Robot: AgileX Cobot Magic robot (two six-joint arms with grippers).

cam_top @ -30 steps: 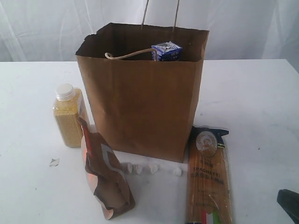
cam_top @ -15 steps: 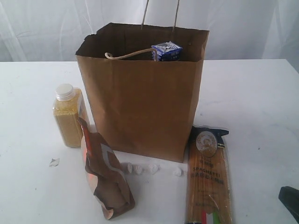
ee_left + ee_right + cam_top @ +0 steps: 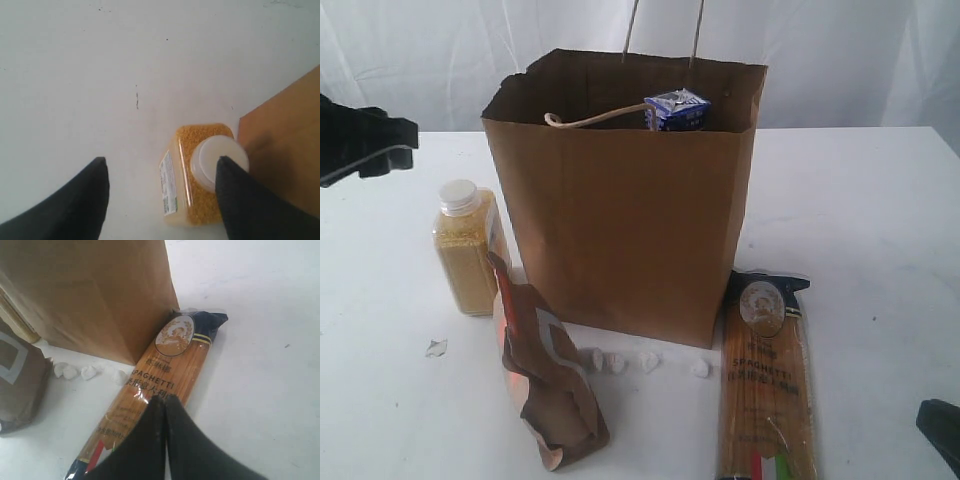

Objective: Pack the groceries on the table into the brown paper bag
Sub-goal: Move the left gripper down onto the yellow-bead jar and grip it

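Mostly hidden inside the brown paper bag (image 3: 620, 230): small blue-white carton (image 3: 677, 109), just peeking over the rim. Left of the bag, yellow-filled bottle (image 3: 200, 172) upright below the left gripper (image 3: 161, 167), spread wide, empty. Right of the bag, spaghetti packet (image 3: 160, 375), end cut off; right gripper (image 3: 164, 399) nearby, pressed together, only a corner in the exterior view.

The bag (image 3: 620, 230) is matt brown kraft paper, lightly creased, with a twisted paper handle (image 3: 595, 120), and the table (image 3: 860, 220) looks smooth, matt and white. The bottle (image 3: 467, 262) is clear glossy plastic with a smooth white plastic cap (image 3: 459, 197) over grainy yellow filling. The pouch (image 3: 545, 380) is creased matt brown paper, and the spaghetti packet (image 3: 765, 390) is glossy clear film.
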